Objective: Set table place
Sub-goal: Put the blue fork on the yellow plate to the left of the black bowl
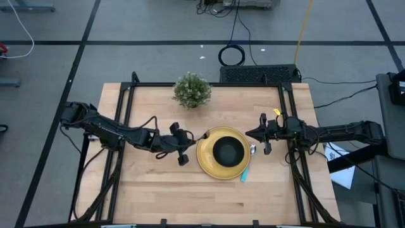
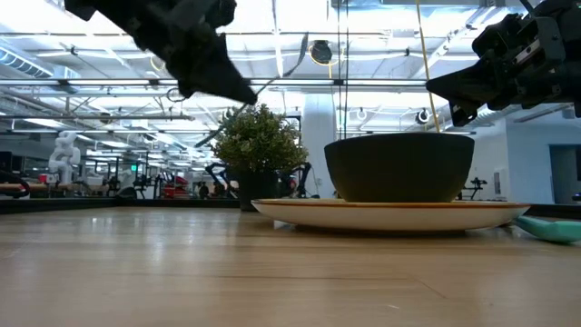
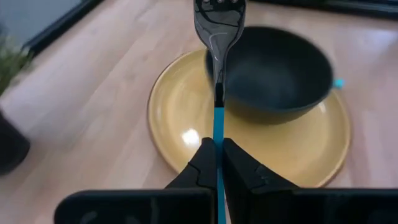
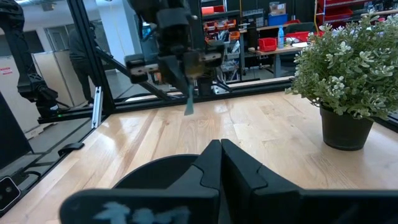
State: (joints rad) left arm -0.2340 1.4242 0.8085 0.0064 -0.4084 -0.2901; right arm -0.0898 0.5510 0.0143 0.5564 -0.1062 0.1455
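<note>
A round yellow plate point(image 1: 209, 166) lies on the table point(image 1: 158, 190) with a black bowl point(image 1: 229, 151) standing on it. My left gripper point(image 3: 217, 146), just left of the plate, is shut on a fork point(image 3: 217, 37) with a light-blue handle. The fork's metal head reaches out over the plate's left rim point(image 1: 205, 134). A second utensil with a light-blue handle point(image 1: 245, 175) lies on the table at the plate's near right edge. My right gripper point(image 1: 248, 133) hangs shut beside the plate's far right rim, holding nothing. My left gripper pinches the fork's light-blue handle point(image 3: 218, 127) between its two fingers. The handle crosses the fingertips at an angle, and its free end sticks out below them. The fingers come from the table's left, slanting down. The fork sticks out ahead of them, lifted clear above the plate.
A small bushy potted plant point(image 1: 192, 90) stands near the table's far edge, behind the plate's left side. A black metal frame point(image 1: 126, 95) runs along the table's left, right and far sides. Bare wood lies in front of the plate.
</note>
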